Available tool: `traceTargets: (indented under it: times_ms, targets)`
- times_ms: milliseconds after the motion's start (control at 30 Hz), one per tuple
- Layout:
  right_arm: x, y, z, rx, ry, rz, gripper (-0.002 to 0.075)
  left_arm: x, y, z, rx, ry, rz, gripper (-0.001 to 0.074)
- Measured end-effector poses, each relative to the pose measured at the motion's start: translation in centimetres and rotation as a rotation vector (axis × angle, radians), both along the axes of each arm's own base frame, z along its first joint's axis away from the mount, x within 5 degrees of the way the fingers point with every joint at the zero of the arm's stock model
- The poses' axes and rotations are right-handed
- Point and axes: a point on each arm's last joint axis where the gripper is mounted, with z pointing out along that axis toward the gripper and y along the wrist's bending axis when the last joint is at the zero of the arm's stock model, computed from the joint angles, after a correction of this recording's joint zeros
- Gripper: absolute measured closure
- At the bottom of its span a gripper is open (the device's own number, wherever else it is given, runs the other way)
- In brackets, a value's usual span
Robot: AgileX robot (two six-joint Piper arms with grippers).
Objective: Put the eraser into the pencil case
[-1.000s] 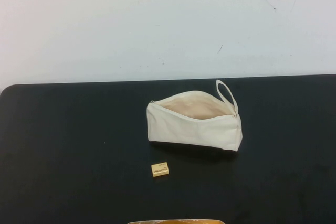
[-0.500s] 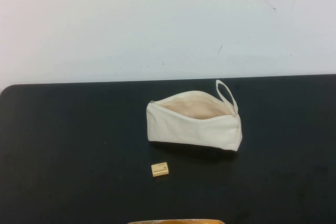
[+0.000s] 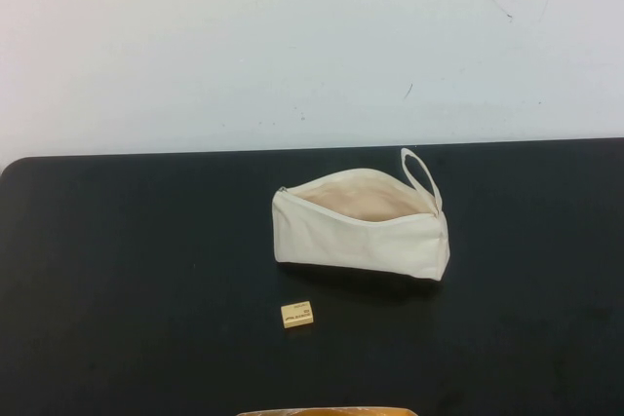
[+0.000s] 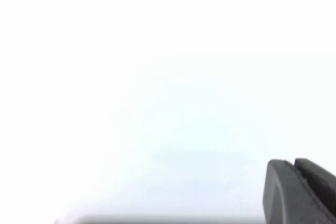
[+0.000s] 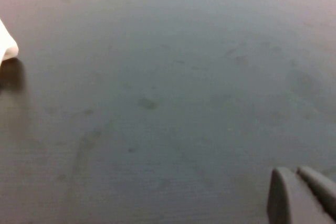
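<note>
Eraser (image 3: 297, 315) on table nr open pencil case (image 3: 361, 236); L hand (image 4: 302, 192), R hand (image 5: 299, 198) off-table.

eraser (image 3: 297, 315): tiny dark print on top face, illegible | no other text seen

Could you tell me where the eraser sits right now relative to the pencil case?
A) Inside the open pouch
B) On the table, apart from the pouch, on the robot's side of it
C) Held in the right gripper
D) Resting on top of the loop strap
B: the eraser lies on the black table, clear of the open pencil case; the left gripper and right gripper show only at their wrist views' edges, away from both.
</note>
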Motion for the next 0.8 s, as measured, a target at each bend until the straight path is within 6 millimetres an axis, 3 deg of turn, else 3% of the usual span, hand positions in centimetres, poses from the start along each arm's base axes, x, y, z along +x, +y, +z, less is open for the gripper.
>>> traceTargets:
  times_ms: [433, 567, 800]
  targets:
    - [0.0, 0.0, 0.0, 0.0, 0.0, 0.0, 0.0727, -1.0, 0.1, 2.4, -0.021, -0.282, 0.002, 0.0736]
    - [0.0, 0.0, 0.0, 0.0, 0.0, 0.0, 0.0727, -0.9, 0.1, 2.7, -0.02, -0.251, 0.007, 0.0736]
    - [0.0, 0.0, 0.0, 0.0, 0.0, 0.0, 0.0727, -1.8, 0.0, 8.9, 0.018, -0.004, 0.001, 0.0736]
